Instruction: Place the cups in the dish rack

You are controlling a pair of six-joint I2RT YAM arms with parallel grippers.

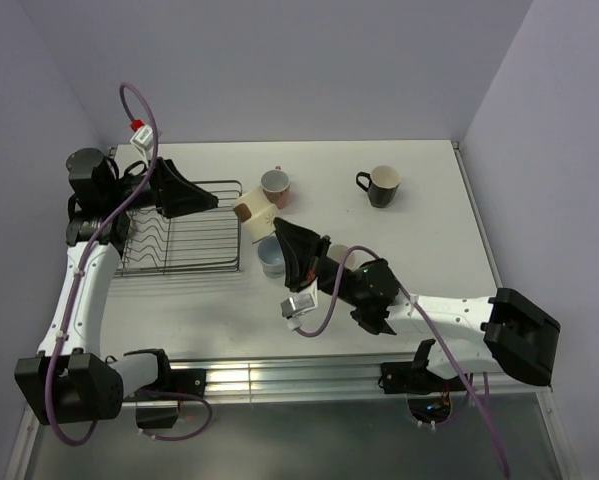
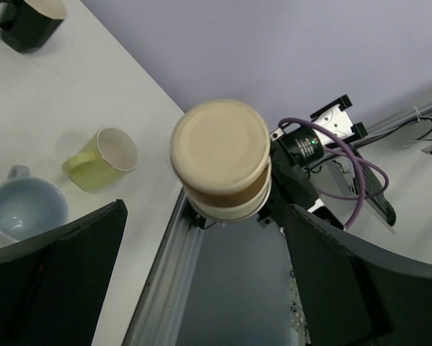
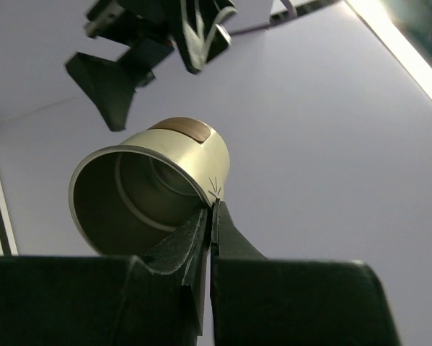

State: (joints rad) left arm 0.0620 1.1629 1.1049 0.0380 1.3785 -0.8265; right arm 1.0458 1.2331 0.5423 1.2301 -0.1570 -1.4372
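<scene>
Just off the right edge of the dish rack (image 1: 179, 240), a cream cup (image 1: 250, 208) is held clear of the table (image 1: 429, 250), lying on its side.

Right gripper (image 3: 210, 209): closed on the cup's rim, one finger inside the mouth and one outside the wall. A thin pinch of this sort suits a handleless cup and leaves the body free.

Left gripper (image 2: 205, 209): spread wide and holding nothing. Its wrist view shows the cup's base facing it, between the two fingers, with a gap on either side. Judgement: this looks like a handover, as the rack sits on the left arm's side of the table.

Rack: no cup is visible in it. The wires nearest the left arm are partly hidden.

Other cups, all on the table:
- a pink cup (image 1: 275, 186) just beyond the held cup
- a blue mug (image 1: 271, 257) near the rack's front corner
- a yellow mug (image 2: 104, 158) beside the blue mug
- a black mug (image 1: 382, 186) well apart to the right

Risk: a rim pinch allows the cup to pivot, so the left fingers should close squarely on the body before the right gripper lets go.
</scene>
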